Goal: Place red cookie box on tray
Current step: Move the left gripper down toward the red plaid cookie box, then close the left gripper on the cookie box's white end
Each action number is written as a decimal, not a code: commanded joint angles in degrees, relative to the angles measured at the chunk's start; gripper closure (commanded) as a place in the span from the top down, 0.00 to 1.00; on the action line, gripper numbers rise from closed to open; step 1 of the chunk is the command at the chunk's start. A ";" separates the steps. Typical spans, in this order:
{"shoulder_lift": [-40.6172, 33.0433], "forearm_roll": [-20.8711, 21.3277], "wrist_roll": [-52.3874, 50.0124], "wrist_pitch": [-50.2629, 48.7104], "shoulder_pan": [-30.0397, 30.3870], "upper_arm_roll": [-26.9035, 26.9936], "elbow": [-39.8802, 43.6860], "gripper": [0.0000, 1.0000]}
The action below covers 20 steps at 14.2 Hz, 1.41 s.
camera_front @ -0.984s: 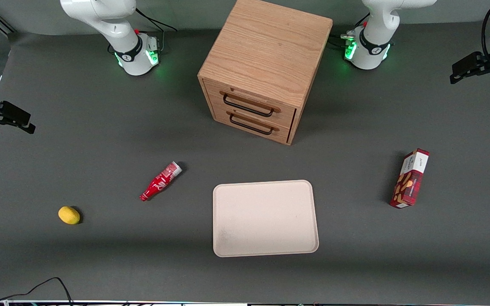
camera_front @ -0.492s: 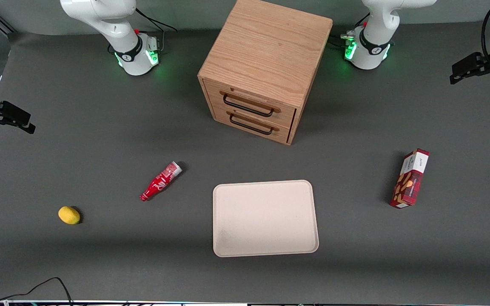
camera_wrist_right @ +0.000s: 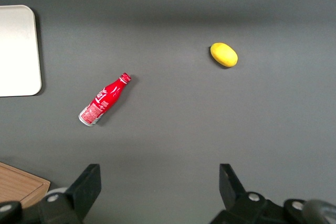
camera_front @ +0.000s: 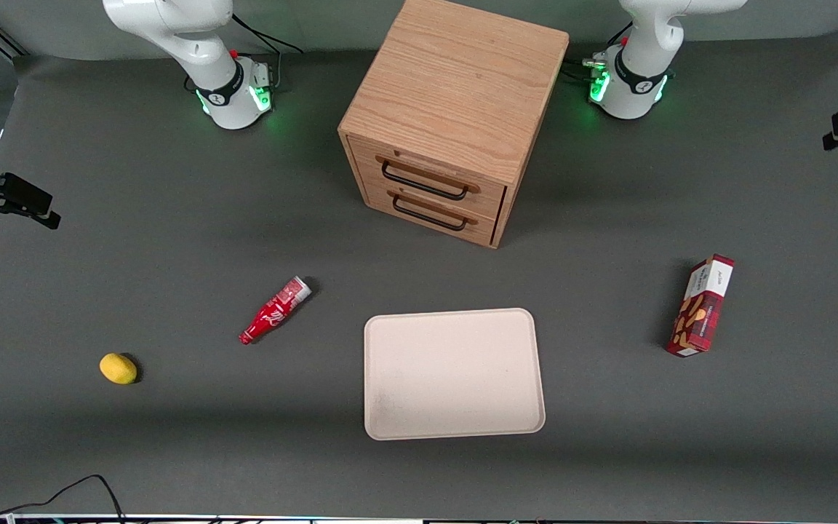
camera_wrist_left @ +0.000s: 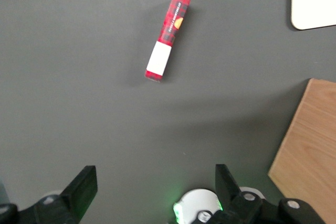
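— Where is your gripper point(camera_wrist_left: 153, 190) right now?

— You have it high above the table point(camera_front: 99, 240), toward the working arm's end, with its two fingers point(camera_wrist_left: 84, 184) spread wide apart and nothing between them.

— And the red cookie box point(camera_front: 700, 306)?

— It lies on the table well below your gripper, untouched. It rests on a narrow side, its white end panel pointing away from the front camera.

— How far from the tray point(camera_front: 453, 373)?

— Well apart. The tray sits flat near the middle of the table, nearer the front camera than the wooden drawer cabinet point(camera_front: 448, 116), and the box lies off toward the working arm's end.

— Anything else you should know about?

— A small red bottle point(camera_front: 274, 310) lies on its side past the tray toward the parked arm's end, and a lemon point(camera_front: 118, 368) farther out still.
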 commanded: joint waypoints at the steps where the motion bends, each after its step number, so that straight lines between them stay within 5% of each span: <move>1: 9.37 0.24 8.13 6.08 -0.28 1.00 0.59 1.00; 7: 21.87 -7.05 18.52 30.51 0.16 0.92 -11.26 1.00; 18: 25.57 -9.52 18.44 52.41 -0.63 -0.58 -25.24 1.00; 20: 25.57 -11.01 18.27 54.88 -0.63 -0.67 -26.83 0.82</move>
